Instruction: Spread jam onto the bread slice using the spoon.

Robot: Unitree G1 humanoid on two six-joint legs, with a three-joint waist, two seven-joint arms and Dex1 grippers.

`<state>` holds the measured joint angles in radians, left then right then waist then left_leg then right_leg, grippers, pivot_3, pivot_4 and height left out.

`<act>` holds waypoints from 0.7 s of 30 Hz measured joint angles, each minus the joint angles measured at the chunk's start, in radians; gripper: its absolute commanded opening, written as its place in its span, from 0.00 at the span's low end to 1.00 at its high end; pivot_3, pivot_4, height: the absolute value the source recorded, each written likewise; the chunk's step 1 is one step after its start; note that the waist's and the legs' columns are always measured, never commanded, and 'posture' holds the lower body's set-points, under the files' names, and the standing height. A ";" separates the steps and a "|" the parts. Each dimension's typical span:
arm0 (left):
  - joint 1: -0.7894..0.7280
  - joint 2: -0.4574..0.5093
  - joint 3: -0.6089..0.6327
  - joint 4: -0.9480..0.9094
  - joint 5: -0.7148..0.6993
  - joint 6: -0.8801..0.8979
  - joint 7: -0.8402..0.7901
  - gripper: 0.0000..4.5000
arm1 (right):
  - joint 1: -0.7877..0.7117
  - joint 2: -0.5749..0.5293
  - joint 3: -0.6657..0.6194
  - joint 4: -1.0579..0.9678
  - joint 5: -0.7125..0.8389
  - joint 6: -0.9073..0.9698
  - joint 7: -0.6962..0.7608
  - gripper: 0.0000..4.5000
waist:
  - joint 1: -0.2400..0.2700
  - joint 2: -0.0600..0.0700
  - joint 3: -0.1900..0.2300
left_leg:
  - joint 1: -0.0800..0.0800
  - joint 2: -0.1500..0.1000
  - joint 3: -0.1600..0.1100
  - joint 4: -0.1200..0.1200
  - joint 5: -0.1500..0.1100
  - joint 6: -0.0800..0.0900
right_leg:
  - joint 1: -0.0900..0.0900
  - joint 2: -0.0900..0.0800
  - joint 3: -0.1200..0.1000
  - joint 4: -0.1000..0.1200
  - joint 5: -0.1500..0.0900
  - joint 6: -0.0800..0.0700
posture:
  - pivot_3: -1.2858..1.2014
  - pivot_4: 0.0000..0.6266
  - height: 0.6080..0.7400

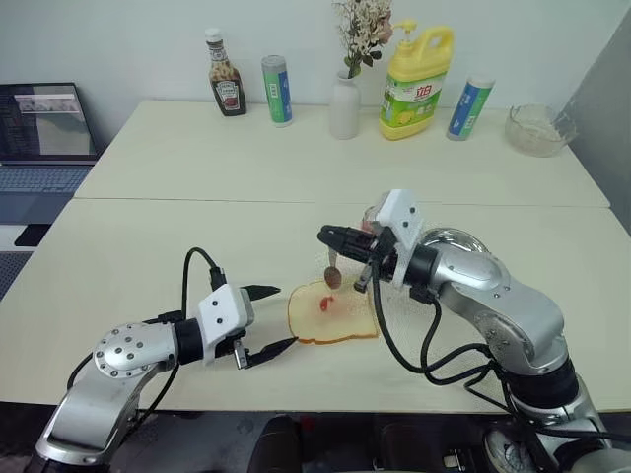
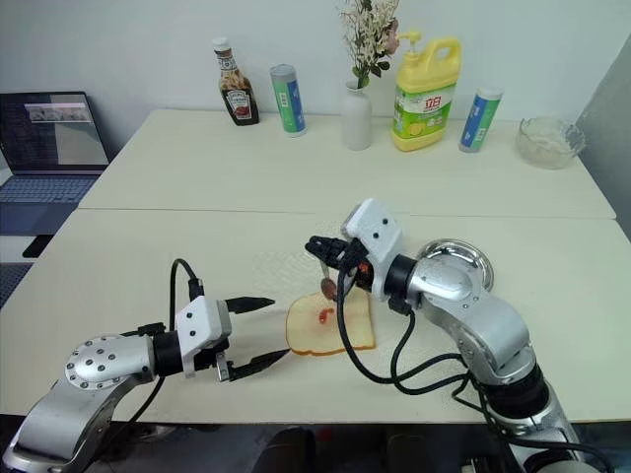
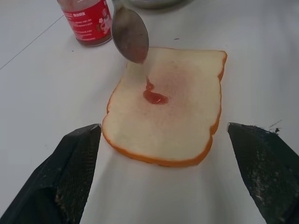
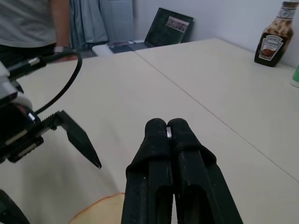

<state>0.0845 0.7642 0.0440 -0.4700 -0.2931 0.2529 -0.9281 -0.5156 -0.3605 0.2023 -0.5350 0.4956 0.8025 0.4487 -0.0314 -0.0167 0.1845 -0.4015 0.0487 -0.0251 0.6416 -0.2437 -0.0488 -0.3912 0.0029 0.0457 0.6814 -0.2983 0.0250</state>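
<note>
One red jam (image 3: 154,96) blob marks pale bread slice (image 3: 168,112).

Some text reads clearly — the ketchup bottle (image 4: 275,35) label says Heinz.

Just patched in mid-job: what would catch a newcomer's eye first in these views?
The spoon hangs bowl-down just above the bread slice, pinched in the right pincer. A small red blob of jam sits near the slice's middle, not spread out. The left pincer waits open beside the slice's near-left edge, and the jam jar stands just beyond the bread.
</note>
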 measured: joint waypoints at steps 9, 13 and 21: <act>-0.015 -0.003 -0.003 0.018 0.001 -0.018 -0.004 1.00 | 0.056 -0.012 -0.020 0.003 -0.016 -0.010 0.004 0.00 | 0.000 0.000 0.000 | 0.000 0.000 0.000 0.000 0.000 0.000 | 0.000 0.000 0.000 0.000 0.000 0.000 | 0.52 0.24 1.00; -0.021 -0.003 -0.006 0.024 0.000 -0.023 -0.007 1.00 | 0.063 0.074 -0.145 0.007 0.081 0.055 -0.061 0.00 | 0.000 0.000 0.000 | 0.000 0.000 0.000 0.000 0.000 0.000 | 0.001 0.000 0.000 0.000 0.000 0.000 | 0.52 0.24 1.00; -0.021 0.003 -0.005 0.036 -0.015 -0.021 -0.042 1.00 | 0.185 0.264 -0.473 0.022 0.470 0.324 -0.347 0.00 | -0.002 -0.001 -0.001 | 0.001 0.000 0.000 0.000 0.000 0.000 | 0.001 0.000 0.000 0.001 0.000 0.000 | 0.52 0.24 1.00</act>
<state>0.0633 0.7668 0.0393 -0.4337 -0.3083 0.2319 -0.9703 -0.3306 -0.0968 -0.2705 -0.5127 0.9657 1.1268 0.1020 -0.0339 -0.0175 0.1839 -0.4005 0.0488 -0.0251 0.6414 -0.2437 -0.0489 -0.3902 0.0029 0.0461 0.6823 -0.2983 0.0249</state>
